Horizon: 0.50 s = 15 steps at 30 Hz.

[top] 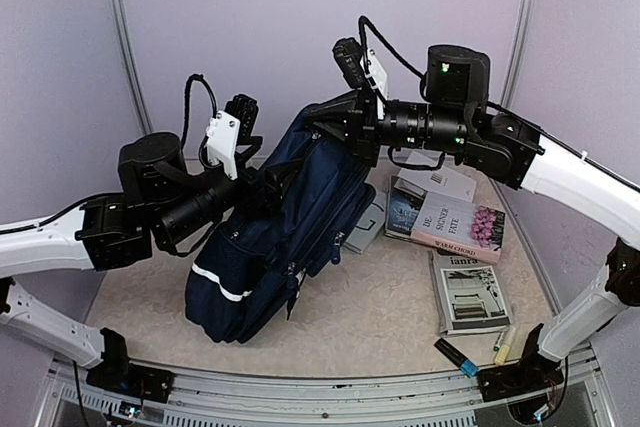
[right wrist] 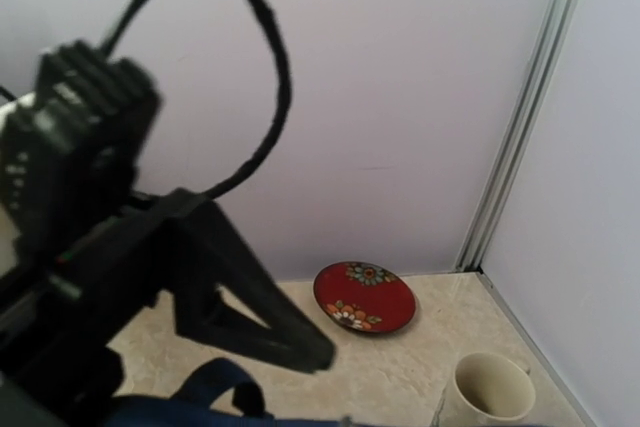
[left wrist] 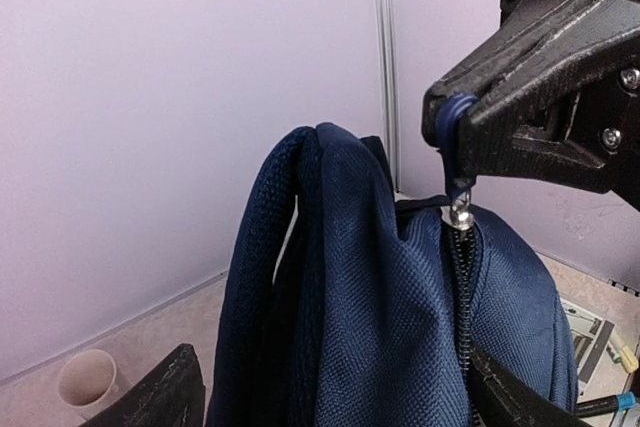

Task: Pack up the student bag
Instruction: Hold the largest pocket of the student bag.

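Student bag stood on the table between my two pincers, its top leaning towards the right.

My right pincer was clenched on the blue zipper pull at the very top of the bag, the zip line running down from it. My left pincer sat at the bag's upper left side, fingers spread wide with the navy fabric between them; whether they pressed it or only straddled it I could not tell. To the bag's right lay a pile of books, a booklet and markers. Back by the wall were a red flowered plate and a pale cup.
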{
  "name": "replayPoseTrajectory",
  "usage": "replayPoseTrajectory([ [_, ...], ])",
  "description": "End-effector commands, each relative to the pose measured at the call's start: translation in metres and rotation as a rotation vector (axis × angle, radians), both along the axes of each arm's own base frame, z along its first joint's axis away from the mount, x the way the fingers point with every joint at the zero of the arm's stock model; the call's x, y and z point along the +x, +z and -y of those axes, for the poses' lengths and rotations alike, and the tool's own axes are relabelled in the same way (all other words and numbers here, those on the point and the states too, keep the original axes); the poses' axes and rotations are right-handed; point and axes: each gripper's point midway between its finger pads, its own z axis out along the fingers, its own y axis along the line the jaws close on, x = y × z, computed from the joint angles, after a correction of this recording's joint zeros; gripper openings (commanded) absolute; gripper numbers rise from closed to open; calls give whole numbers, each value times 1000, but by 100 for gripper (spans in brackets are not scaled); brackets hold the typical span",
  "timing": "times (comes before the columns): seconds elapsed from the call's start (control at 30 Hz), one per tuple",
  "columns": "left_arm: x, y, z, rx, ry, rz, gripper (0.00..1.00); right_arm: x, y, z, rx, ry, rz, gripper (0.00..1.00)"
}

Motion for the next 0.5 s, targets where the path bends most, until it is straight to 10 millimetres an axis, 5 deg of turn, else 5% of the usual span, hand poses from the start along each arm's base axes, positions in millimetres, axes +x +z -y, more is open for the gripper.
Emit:
replayPoseTrajectory([
  [0.0,-1,10,10,-33,-104,-12,78,-8,23,6,61,3,63,0],
  [0.07,-13,16,17,-55,-198,5,63,-7,22,6,56,-3,64,0],
  [0.17,-22,18,25,-38,-264,21,22,-6,20,6,53,-13,67,0],
  [0.23,-27,17,28,-22,-299,27,3,-4,19,8,51,-24,64,0],
  [0.37,-42,21,27,-30,-356,63,0,13,8,20,41,-98,24,0],
  [0.47,-46,25,20,-24,-345,93,0,38,-3,47,59,-194,-14,0],
])
